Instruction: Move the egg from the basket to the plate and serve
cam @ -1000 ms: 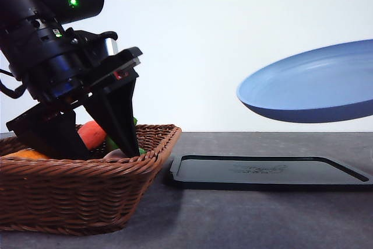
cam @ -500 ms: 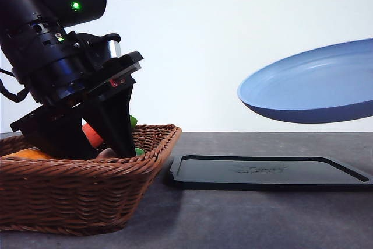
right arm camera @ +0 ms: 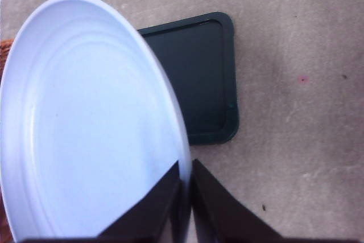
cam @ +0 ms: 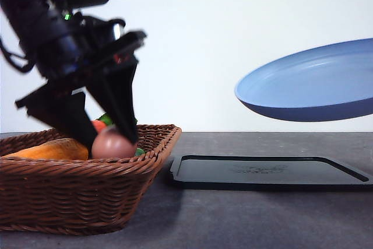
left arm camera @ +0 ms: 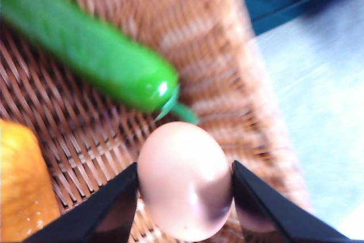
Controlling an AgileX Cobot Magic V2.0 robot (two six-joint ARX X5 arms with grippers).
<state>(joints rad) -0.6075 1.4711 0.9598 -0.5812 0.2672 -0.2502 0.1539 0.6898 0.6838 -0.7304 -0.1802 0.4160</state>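
While over basket, egg between left gripper fingers, clamped.

One egg, one plate, one basket

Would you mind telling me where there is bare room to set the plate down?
The black tray lies bare under the raised plate; bare tabletop runs in front of it. The basket is crowded with vegetables and the left tool holding the egg.
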